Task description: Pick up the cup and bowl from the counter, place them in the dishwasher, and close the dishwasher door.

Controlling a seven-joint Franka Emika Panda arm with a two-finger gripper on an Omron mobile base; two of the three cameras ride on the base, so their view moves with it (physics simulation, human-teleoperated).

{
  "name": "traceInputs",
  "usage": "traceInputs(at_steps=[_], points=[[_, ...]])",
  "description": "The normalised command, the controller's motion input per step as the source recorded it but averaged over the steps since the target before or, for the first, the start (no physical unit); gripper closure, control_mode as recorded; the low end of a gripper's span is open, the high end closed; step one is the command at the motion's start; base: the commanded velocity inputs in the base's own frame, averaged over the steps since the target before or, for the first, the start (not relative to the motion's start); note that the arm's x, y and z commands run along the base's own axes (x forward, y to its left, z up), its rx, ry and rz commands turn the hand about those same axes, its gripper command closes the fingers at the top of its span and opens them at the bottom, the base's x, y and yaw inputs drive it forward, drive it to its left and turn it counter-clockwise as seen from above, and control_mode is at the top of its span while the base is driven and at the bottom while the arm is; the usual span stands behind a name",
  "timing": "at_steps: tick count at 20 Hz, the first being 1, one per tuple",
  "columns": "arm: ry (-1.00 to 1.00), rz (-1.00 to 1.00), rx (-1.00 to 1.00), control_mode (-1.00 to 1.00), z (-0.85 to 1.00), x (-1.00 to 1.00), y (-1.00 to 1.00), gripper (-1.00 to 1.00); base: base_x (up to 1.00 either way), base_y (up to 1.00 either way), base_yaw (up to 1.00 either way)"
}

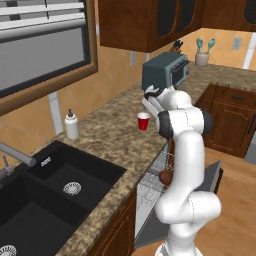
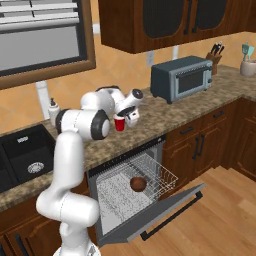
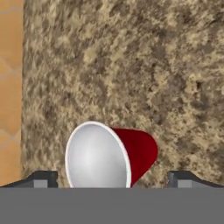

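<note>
With the bowl (image 2: 138, 184) already sitting in the dishwasher (image 2: 150, 175) rack, the jaws stand wide just above the cup (image 3: 111, 155) — upright on the countertop (image 1: 115, 135), straddled for a grab.

Orange tiled walls (image 2: 120, 67) rise behind dark wooden cabinets (image 2: 150, 22). A framed window (image 1: 42, 50) hangs above the black sink (image 1: 55, 190). The floor (image 2: 220, 220) is pale wood.
</note>
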Motion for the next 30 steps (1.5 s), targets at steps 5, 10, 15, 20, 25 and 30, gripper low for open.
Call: traceInputs(at_steps=[5, 10, 15, 20, 25, 30], points=[[0.11, -0.13, -0.06, -1.0, -0.08, 0.06, 0.0, -1.0, 0.0, 0.0, 0.0], [0.12, -0.09, 0.0, -1.0, -0.06, -0.13, 0.0, -1.0, 0.0, 0.0, 0.0], [0.14, -0.07, 0.0, -1.0, -0.18, -0.03, 0.0, -1.0, 0.0, 0.0, 0.0], [0.1, -0.04, 0.0, -1.0, -0.18, 0.0, 0.0, -1.0, 0.0, 0.0, 0.0], [0.08, -0.01, 0.0, -1.0, -0.19, 0.0, 0.0, -1.0, 0.0, 0.0, 0.0], [0.05, 0.0, 0.0, -1.0, -0.19, 0.0, 0.0, -1.0, 0.0, 0.0, 0.0]])
